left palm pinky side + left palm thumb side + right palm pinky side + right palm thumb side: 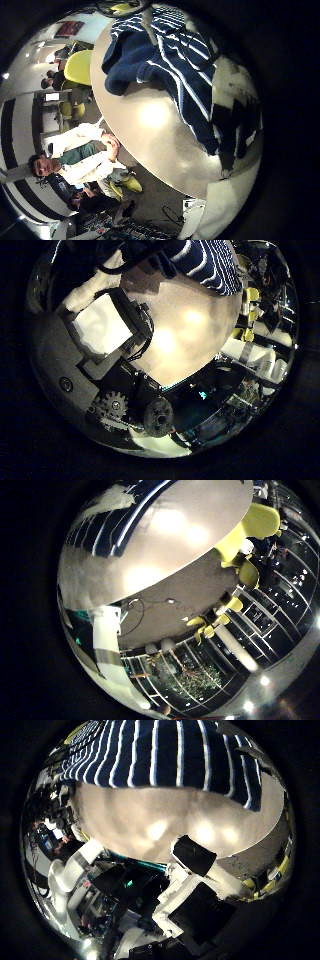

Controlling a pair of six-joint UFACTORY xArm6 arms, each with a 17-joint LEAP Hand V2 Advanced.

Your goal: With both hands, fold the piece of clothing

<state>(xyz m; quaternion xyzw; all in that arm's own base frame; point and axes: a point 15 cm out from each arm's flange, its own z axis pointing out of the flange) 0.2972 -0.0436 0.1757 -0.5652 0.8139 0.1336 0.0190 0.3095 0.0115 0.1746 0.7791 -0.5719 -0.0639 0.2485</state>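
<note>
While both hands hover: I see no outside view, but colours show.
Shirt (165, 760): striped, rumpled, lying on the round table (165, 135), nothing holding it.
Left hand (105, 325): off the cloth, fingers look loosely bent; grip state unclear.
Right hand (195, 885): empty, near the hem; fingers unclear.
Advice: I'd lower both together, pinching matching corners.

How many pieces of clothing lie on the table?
1: a navy and white striped garment lying on the round table, near its edge. No second piece shows, though part of the table is out of view.
</note>
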